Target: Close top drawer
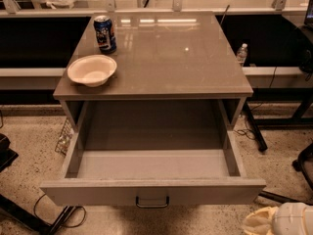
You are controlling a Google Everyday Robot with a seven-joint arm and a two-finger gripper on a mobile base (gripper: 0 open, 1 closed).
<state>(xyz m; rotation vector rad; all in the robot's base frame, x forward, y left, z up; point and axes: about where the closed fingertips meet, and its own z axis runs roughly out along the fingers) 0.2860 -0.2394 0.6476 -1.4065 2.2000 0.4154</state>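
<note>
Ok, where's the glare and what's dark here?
Camera view: bright reflections streak the far half of the tabletop, right of the can; the back of the top drawer, under it, lies in shadow; the hand shows pale at the bottom right corner.

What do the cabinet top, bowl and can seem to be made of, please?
Top: glossy grey laminate, perhaps; lamps reflect in it. Bowl: matte white paper or foam, likely. Can: metal, printed blue, shiny rim. The claw sits at the lower right, near the open drawer front's corner.
</note>
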